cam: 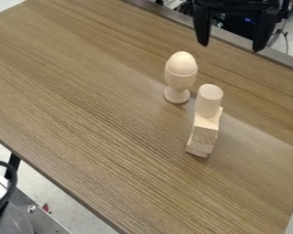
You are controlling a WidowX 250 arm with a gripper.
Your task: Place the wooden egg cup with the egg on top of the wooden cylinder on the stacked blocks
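1. The black two-finger gripper (231,47) hangs at the far right, by the table's far edge. Its 2 fingers stand wide apart, with nothing between them.
2. Nearest to it is a pale wooden egg (182,61), seated upright in a wooden egg cup (180,81) with a narrow stem and a round foot. The cup stands right of the middle, on the far half of the table, apart from the gripper.
3. Just beside the cup, nearer and slightly right, an upright wooden cylinder (208,100) rests on a stack of pale wooden blocks (206,131). The stack has at least 2 blocks; their exact count is hard to tell.
4. The tabletop (100,114) is brown with fine, streaky grain running on a slant. A paler, hazy band crosses it toward the right, and a greyish strip (283,59) lines the far edge.
5. At the near left, pale floor (45,186) shows past the table, with a black table leg (13,165), a small red scrap (46,208) and a grey metal surface (42,221) under a thick black cable (13,183).
6. Beyond the far edge sits dark equipment (237,24) with a small blue light (248,20); a thin cable (286,40) hangs to its right.
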